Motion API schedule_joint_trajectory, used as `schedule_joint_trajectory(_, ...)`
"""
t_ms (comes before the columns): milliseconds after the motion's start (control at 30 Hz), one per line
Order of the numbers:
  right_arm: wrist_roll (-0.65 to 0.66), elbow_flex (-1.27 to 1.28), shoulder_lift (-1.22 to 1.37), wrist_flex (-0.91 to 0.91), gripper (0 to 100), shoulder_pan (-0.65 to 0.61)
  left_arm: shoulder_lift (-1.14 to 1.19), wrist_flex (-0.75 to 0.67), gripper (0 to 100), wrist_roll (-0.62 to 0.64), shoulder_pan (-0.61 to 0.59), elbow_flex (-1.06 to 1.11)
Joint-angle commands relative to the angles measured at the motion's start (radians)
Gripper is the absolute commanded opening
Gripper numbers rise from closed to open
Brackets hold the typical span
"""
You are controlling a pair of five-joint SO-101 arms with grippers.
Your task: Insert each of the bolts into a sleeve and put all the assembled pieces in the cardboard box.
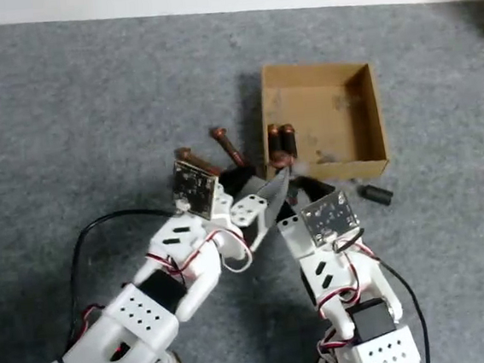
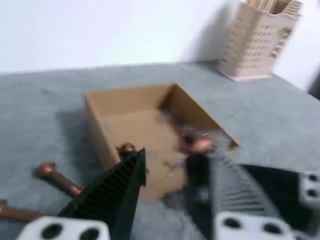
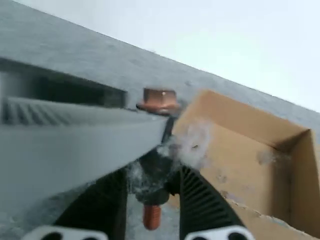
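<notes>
Your right gripper [image 3: 152, 176] pinches sleeve [image 3: 149, 170], bolt [image 3: 159, 99] through it; left gripper [image 2: 172, 161] spread. Likely rigid, slick, bolt loose: hold sleeve mid-body; cardboard box [image 1: 378, 117] 1 o'clock.

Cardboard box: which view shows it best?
The high view: the whole cardboard box from above, all four walls and its floor. The left wrist view shows it slantwise, its near wall partly behind the left claw. The right wrist view catches part of it.
</notes>
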Motion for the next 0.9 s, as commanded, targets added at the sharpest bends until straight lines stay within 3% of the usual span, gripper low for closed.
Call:
schedule_joint_trajectory(0, 0.000, 0.139, -0.018, -0.021, 0.5, 0.042, -0.015, 0.012, 36, -0.012, 0.010, -0.001)
schedule_joint_trajectory(133, -0.103, 0.139, -0.025, 0.024, 0.5, 0.068, -0.015, 0.204, 36, -0.011, -0.033, -0.005)
schedule_joint_trajectory(467, -0.103, 0.110, -0.015, 0.027, 0.5, 0.084, -0.015, 0.637, 36, -0.009, -0.354, -0.062)
schedule_joint_trajectory(867, -0.051, -0.001, -0.013, 0.054, 0.5, 0.085, -0.015, 0.657, 36, -0.015, -0.463, -0.039)
